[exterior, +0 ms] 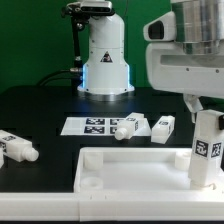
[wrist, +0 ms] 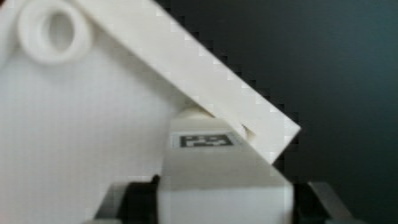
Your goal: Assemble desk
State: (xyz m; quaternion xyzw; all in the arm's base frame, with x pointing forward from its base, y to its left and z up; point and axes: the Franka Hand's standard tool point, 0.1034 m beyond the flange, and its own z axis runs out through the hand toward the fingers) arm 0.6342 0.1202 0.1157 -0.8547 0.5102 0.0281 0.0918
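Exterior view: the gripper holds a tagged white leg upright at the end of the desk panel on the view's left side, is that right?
The side is wrong. The gripper holds the tagged white leg upright at the end of the desk panel on the exterior view's right, not its left. The exterior view shows this.

Exterior view: low, facing the robot base (exterior: 105, 65) across the panel (exterior: 130, 165).
Wrist view: close above the leg (wrist: 214, 150).
Shared: leg, panel corner.
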